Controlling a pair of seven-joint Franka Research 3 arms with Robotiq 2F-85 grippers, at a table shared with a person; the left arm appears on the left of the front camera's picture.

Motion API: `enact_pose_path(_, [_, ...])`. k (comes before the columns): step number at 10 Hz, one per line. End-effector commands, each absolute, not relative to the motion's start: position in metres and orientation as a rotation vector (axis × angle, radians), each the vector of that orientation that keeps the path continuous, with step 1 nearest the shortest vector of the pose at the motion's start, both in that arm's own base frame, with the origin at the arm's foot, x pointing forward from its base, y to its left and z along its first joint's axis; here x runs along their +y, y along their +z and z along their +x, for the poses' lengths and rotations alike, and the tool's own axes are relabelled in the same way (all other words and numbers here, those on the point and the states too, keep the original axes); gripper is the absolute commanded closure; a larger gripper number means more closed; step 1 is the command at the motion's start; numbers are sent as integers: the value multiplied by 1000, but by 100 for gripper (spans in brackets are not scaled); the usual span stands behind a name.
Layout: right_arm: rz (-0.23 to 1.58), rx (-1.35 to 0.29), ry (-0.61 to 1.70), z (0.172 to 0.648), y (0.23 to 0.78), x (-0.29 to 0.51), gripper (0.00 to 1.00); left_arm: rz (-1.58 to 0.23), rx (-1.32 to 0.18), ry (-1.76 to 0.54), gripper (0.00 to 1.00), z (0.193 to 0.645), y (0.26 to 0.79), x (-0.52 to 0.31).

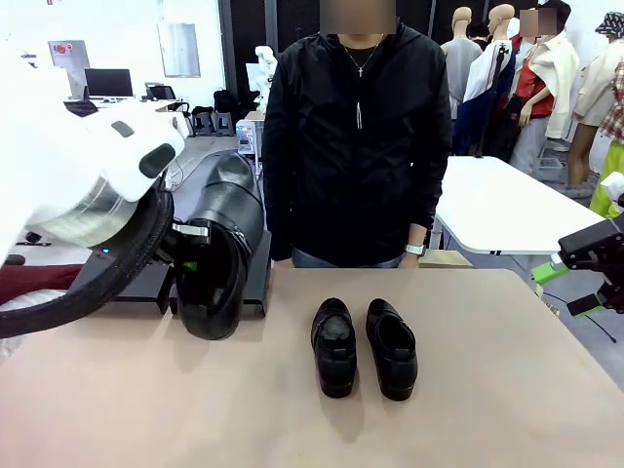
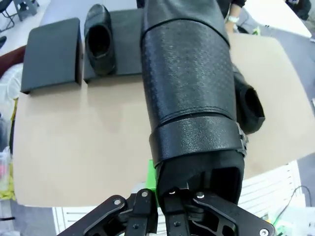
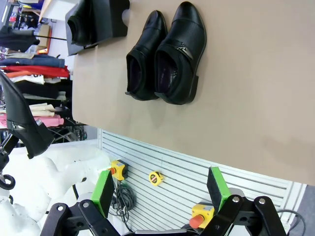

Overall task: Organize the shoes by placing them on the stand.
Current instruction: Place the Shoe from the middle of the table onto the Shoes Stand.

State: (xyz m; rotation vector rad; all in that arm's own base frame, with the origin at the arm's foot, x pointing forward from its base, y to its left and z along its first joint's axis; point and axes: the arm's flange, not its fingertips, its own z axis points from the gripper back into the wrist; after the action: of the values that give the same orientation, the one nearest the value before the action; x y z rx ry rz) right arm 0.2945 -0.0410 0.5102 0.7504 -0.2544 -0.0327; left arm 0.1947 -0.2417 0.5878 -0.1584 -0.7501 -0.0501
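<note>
My left gripper is shut on the heel of a black glossy shoe, holding it above the black stand at the table's far left. In the left wrist view that held shoe points away from my left gripper, over the right edge of the right stand platform; the right platform carries one shoe. A pair of shoes lies side by side mid-table, also in the right wrist view. My right gripper hovers open off the table's right edge.
A person in a black jacket stands at the far side of the tan table, hands down. A white table stands behind on the right. The near half of the tabletop is bare.
</note>
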Motion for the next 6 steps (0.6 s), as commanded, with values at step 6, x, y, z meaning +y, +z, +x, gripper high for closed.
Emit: enact_pose_path(6, [746, -245, -45, 293, 513, -41, 0, -143, -679, -35, 100, 226, 591, -255])
